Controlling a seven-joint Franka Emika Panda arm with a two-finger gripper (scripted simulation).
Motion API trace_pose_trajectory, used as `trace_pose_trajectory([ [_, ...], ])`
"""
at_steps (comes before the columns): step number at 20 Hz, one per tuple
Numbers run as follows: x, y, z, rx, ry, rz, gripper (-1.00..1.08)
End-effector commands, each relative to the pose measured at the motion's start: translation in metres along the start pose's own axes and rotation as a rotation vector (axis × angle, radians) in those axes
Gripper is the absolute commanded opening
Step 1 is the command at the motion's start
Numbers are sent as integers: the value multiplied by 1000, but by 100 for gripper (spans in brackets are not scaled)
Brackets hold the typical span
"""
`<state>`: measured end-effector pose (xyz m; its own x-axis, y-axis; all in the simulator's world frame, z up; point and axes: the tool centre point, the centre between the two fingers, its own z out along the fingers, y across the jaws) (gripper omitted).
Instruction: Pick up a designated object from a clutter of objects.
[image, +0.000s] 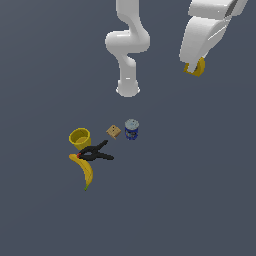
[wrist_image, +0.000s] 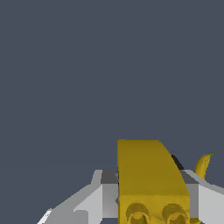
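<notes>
The floor (image: 200, 200) is flat, plain and dark grey-blue, and it fills the whole picture. No walls show.

In the upper right of the exterior view, the white robot arm's gripper (image: 194, 68) hangs high above the floor. It is clenched on the small yellow-orange block (image: 198, 67). In the wrist view the block (wrist_image: 148, 175) sits between the grey fingers (wrist_image: 103, 197), with two round dark holes on its near face.

Well apart, left of the middle, lie the other things: a yellow plastic cup (image: 79, 138), a yellow curved banana (image: 85, 171), a black clamp (image: 96, 152) touching the banana, a tan cube (image: 113, 131), and a blue round can (image: 131, 129) just beside the cube.
</notes>
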<state>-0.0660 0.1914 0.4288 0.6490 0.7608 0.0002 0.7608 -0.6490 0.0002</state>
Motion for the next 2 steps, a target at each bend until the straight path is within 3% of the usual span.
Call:
trace_pose_trajectory([
  [1,0,0,0,0,0,0,-100],
  [2,0,0,0,0,0,0,-100],
])
